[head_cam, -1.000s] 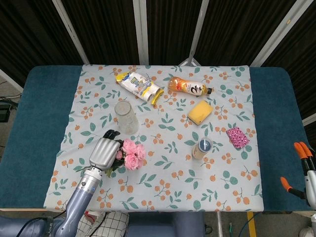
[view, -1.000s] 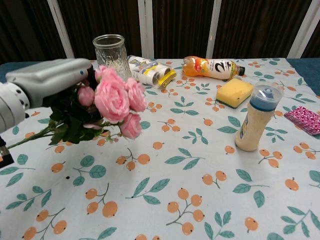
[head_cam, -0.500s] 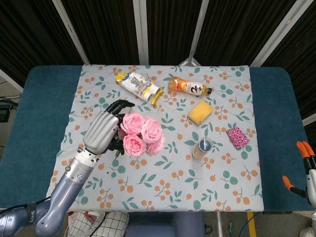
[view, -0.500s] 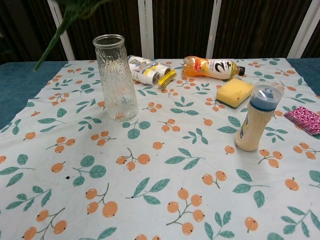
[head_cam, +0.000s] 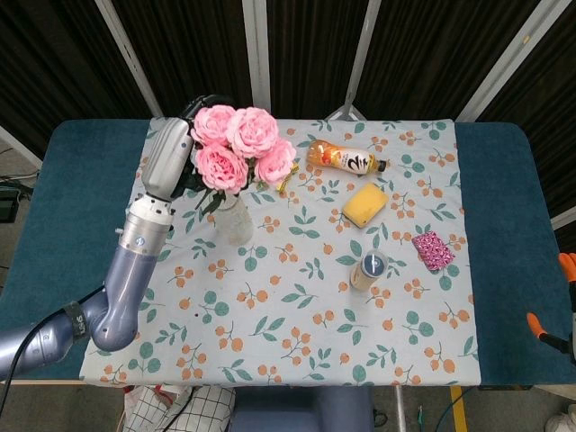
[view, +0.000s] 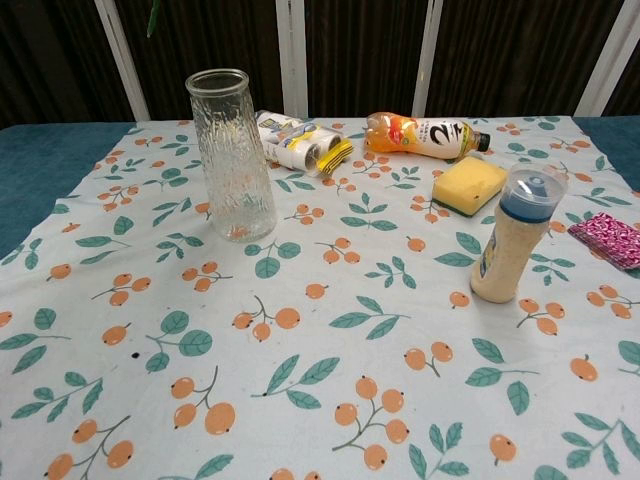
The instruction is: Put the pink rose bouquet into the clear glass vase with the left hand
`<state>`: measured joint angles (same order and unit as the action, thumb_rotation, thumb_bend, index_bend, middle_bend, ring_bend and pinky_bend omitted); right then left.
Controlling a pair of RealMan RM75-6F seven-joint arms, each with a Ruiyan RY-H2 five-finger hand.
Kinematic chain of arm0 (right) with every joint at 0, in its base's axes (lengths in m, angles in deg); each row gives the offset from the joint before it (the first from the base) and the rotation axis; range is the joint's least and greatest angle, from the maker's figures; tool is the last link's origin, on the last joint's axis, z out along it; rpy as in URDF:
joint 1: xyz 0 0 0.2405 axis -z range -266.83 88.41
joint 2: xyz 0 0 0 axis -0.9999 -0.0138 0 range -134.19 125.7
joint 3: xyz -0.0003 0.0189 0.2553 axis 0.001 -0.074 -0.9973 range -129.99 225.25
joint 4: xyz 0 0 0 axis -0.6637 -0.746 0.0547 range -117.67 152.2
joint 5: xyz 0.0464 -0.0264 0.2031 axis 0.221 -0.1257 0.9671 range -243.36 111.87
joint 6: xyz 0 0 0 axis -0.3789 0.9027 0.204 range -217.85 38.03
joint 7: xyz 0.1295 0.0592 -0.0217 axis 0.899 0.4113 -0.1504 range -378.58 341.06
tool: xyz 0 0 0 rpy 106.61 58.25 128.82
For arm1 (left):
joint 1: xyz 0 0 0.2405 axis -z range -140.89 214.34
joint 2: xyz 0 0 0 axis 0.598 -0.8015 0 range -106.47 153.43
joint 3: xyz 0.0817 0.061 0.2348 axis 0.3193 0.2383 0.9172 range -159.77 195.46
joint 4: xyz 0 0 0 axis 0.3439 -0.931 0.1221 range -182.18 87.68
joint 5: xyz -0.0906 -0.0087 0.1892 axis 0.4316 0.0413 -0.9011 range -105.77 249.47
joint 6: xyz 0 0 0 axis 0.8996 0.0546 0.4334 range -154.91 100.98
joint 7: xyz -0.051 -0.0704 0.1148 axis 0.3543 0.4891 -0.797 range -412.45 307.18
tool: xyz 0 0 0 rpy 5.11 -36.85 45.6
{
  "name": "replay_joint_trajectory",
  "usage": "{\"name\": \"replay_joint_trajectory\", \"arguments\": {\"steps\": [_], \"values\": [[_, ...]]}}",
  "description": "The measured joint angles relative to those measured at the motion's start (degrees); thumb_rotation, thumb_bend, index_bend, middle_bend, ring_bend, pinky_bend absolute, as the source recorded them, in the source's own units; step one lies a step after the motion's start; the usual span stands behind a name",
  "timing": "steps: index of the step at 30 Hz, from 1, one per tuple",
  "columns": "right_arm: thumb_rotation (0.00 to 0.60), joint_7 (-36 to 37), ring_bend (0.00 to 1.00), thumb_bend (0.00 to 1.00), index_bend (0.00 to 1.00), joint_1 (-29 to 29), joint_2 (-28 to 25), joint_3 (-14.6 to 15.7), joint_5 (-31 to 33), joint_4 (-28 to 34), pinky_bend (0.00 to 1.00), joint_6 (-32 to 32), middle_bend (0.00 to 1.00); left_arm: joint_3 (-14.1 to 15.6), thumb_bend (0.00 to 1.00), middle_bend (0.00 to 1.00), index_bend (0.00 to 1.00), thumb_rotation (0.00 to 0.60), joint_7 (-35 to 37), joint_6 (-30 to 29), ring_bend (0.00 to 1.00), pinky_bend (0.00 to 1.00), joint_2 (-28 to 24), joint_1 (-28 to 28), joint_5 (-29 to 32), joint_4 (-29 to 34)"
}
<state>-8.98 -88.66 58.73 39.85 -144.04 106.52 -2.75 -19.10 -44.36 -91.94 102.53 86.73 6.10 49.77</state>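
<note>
My left hand (head_cam: pixel 168 158) grips the pink rose bouquet (head_cam: pixel 237 146) by its green stems and holds it high over the far left of the table. In the head view the blooms hang above the clear glass vase (head_cam: pixel 233 222) and hide its mouth. The chest view has the ribbed vase (view: pixel 232 150) standing upright and empty on the floral cloth. Only a green stem tip (view: pixel 153 15) shows at that view's top edge; the hand and roses are out of frame there. My right hand is in the head view only.
Behind the vase lie a yellow-ended snack pack (view: pixel 300 143) and an orange drink bottle (view: pixel 425 134). A yellow sponge (view: pixel 469 183), a blue-capped bottle (view: pixel 512 246) and a pink patterned pouch (view: pixel 607 238) stand to the right. The orange-tipped fingers of my right hand are at the far right edge.
My left hand has lifted the bouquet off the cloth and carried it up and toward the far side, over the vase. It has left the chest view.
</note>
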Motion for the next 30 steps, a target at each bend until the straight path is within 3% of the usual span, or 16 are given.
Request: {"name": "replay_joint_trajectory", "arguments": {"steps": [9, 15, 30], "values": [[0.6, 0.8, 0.0, 0.31, 0.09, 0.1, 0.0, -0.5, 1.1, -0.9, 0.0, -0.5, 0.07, -0.5, 0.52, 0.57, 0.67, 0.6, 11.5, 3.0, 0.21, 0.17, 6.4, 5.8, 1.0, -15.8], [0.6, 1.6, 0.0, 0.31, 0.09, 0.1, 0.0, -0.6, 1.2, -1.4, 0.0, -0.9, 0.07, 1.1, 0.52, 0.57, 0.66, 0.6, 13.5, 2.5, 0.21, 0.17, 11.2, 8.9, -0.4, -22.8], [0.6, 3.4, 0.0, 0.31, 0.09, 0.8, -0.4, -0.7, 0.7, -1.3, 0.0, -0.1, 0.07, 7.3, 0.51, 0.56, 0.64, 0.6, 18.3, -2.6, 0.21, 0.17, 16.4, 7.9, -5.2, -29.1]]}}
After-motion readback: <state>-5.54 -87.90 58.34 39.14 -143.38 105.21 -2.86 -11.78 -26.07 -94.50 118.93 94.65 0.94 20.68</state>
